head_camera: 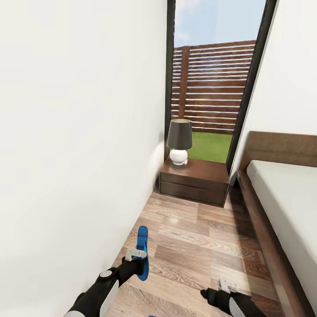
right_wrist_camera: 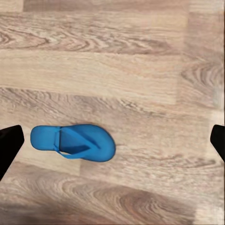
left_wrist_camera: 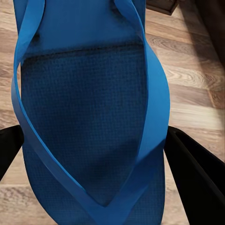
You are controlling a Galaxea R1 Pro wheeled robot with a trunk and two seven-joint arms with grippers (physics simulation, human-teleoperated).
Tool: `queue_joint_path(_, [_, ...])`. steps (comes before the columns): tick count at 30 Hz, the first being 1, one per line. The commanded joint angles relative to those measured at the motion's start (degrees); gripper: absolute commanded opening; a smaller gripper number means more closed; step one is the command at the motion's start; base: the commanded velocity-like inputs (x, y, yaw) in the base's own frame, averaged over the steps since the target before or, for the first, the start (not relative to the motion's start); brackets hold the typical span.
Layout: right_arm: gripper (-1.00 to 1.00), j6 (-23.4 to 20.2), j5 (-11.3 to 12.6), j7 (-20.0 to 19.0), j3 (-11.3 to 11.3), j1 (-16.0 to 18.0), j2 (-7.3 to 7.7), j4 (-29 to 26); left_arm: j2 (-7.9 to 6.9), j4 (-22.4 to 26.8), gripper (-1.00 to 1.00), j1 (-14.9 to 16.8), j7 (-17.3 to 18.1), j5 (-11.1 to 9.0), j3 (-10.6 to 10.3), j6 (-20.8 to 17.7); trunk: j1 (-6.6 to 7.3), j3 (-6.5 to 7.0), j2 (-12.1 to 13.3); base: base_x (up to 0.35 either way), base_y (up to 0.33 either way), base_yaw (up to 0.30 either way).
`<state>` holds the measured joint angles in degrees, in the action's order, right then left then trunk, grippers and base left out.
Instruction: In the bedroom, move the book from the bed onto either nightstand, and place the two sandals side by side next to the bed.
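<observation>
**One sandal in our left gripper, the other flat on the floor**

We face a narrow strip of wood-plank floor [head_camera: 198, 246] between a white wall [head_camera: 79, 132] on our left and the bed [head_camera: 286, 198] on our right, its pale grey mattress sitting in a dark brown frame with a brown headboard behind it. At the far end stands the nightstand [head_camera: 194, 181], a dark wooden cabinet with two drawer fronts, carrying a lamp [head_camera: 179, 141] with a dark shade and a round white base. Behind it rises the tall dark-framed glass door [head_camera: 215, 79], through which we see grass and a slatted wooden fence.

Our left gripper [head_camera: 135, 256] is clenched on a bright blue sandal [head_camera: 142, 251], which it carries on edge above the floor near the wall. In the left wrist view that sandal [left_wrist_camera: 93, 117] lies between the two black fingers [left_wrist_camera: 197, 173], its thong straps towards the camera and both fingers against its sides.

Our right gripper [head_camera: 225, 285] hangs low over the planks near the bed frame. The right wrist view shows its fingers [right_wrist_camera: 9, 145] spread wide with nothing between them, and below them the second sandal [right_wrist_camera: 72, 142] lying flat, straps up, on the bare floor.

The book cannot be seen from here.
</observation>
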<state>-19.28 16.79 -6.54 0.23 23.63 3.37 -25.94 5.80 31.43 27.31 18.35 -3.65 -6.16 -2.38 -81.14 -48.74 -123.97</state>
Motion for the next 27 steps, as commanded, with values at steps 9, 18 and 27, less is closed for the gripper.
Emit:
queue_joint_path(9, [1.0, -1.48, -23.32, 3.33, 8.08, 0.01, -3.99, -4.49, 0.08, 0.04, -1.0, 0.02, 0.09, -0.52, -0.09, -0.33, 0.01, -0.06, -0.02, 0.0, 0.0, 0.0])
queue_joint_path(18, [1.0, -1.58, -33.54, -6.62, 18.11, 0.01, -4.2, -5.05, 0.09, 0.04, -1.0, 0.02, 0.01, -0.64, -0.08, -0.34, 0.01, -0.06, -0.02, 0.0, 0.0, 0.0])
queue_joint_path(27, [1.0, -6.22, -37.72, -17.97, 19.68, 0.01, -3.72, -9.42, 0.09, 0.04, -1.0, 0.02, -0.06, -0.66, -0.08, -0.34, -0.65, -0.6, -1.23, 0.0, 0.0, 0.0])
